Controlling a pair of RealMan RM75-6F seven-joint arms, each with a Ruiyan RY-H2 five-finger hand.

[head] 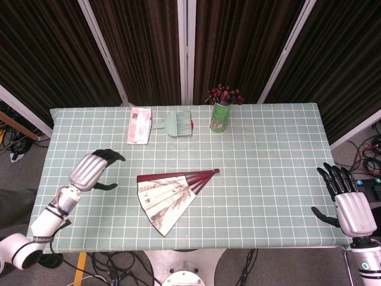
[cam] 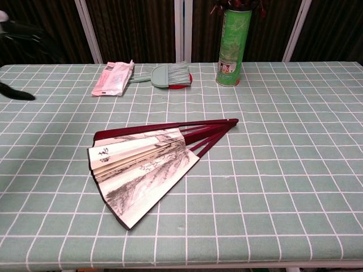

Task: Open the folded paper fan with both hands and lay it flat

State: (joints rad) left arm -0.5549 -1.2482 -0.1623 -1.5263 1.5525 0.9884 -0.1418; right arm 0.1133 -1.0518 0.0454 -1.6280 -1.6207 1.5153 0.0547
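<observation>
Partly spread, the dark-red-ribbed paper fan with ink painting (head: pixel 174 193) lies flat near the middle of the green checked tablecloth-covered table (head: pixel 268 155). Just left of it, the left hand (head: pixel 95 170) hovers empty, fingers curled downward but apart. At the table's right edge, well apart from the fan, the right hand (head: pixel 346 202) is empty with fingers extended and spread.
</observation>
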